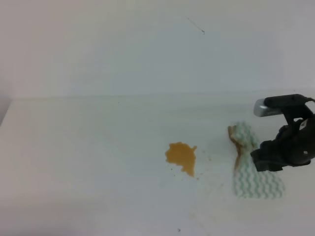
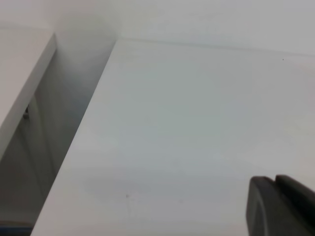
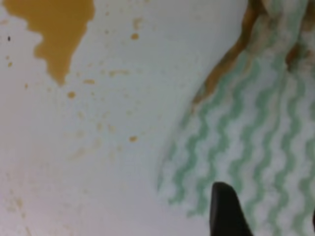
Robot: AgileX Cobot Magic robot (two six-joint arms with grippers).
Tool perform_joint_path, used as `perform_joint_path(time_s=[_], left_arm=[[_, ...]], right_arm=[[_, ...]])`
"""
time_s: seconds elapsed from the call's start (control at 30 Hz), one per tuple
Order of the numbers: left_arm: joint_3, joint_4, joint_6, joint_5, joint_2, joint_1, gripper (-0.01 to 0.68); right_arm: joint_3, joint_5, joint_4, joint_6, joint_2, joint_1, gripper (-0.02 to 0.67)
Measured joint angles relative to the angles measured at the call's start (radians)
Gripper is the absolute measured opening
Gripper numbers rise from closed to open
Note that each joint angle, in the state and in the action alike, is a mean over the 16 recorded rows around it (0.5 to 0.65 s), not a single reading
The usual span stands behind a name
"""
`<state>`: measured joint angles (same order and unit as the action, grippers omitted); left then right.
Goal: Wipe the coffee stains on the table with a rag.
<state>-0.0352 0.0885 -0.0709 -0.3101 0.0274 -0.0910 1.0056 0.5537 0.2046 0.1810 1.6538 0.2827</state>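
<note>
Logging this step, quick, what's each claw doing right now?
Left claw: barely in view, cannot tell.
Right claw: open, above the rag, holding nothing.

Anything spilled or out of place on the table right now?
Yes: the coffee stains, an orange-brown blotch with stray specks, sit unwiped mid-table. The rag lies apart to their right, crumpled and already brown-stained at its far end.
</note>
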Motion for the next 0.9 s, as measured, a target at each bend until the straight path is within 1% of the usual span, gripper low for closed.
perform_joint_path(time_s=[0.23, 0.57, 0.67, 0.9], left_arm=[[-0.002, 0.0, 0.0, 0.001, 0.0, 0.0, -0.003], [-0.002, 0.0, 0.0, 0.002, 0.0, 0.0, -0.003], [-0.002, 0.0, 0.0, 0.005, 0.0, 0.0, -0.003], [-0.002, 0.0, 0.0, 0.008, 0.0, 0.0, -0.003]], right_arm=[[0.07, -0.045, 0.042, 0.039, 0.132, 0.0, 0.355], [0.163, -0.049, 0.042, 0.05, 0.266, 0.0, 0.275], [0.176, -0.045, 0.039, 0.051, 0.291, 0.0, 0.242], [0.197, -0.028, 0.034, 0.061, 0.323, 0.0, 0.124]])
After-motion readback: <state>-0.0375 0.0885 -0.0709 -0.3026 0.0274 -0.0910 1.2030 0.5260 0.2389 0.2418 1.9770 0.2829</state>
